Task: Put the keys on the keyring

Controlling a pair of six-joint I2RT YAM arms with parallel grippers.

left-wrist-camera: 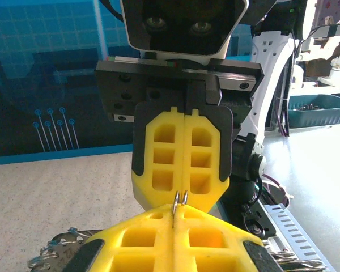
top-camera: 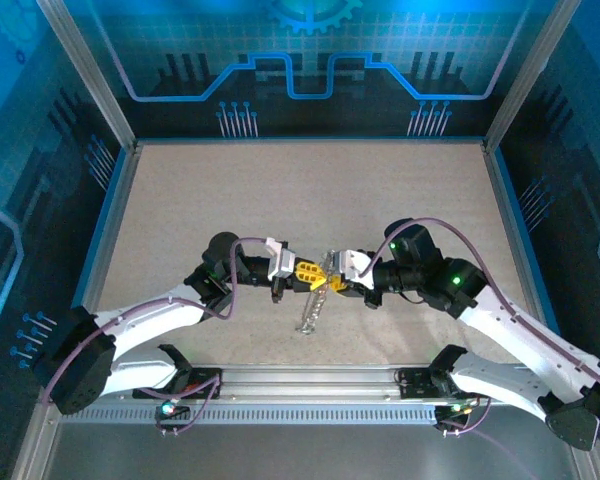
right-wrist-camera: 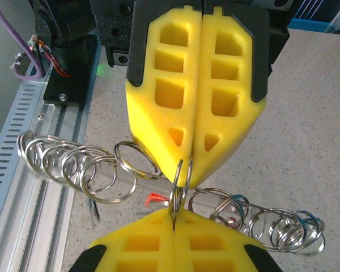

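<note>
The left gripper (right-wrist-camera: 187,164) and right gripper (right-wrist-camera: 174,226) meet tip to tip, each with its jaws pressed together on the same keyring (right-wrist-camera: 180,180), a thin wire ring seen edge-on. It is probably light, stiff and slick (apt to swivel between flat pads), so it is best pinched across the wire, deep in the pads. A chain of linked rings (top-camera: 308,315) trails toward 7 o'clock, with a red-headed key (right-wrist-camera: 156,198) among it.

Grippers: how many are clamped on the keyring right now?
2. The left gripper and the right gripper meet tip to tip above mid-table, each shut on the same keyring from opposite sides.
</note>
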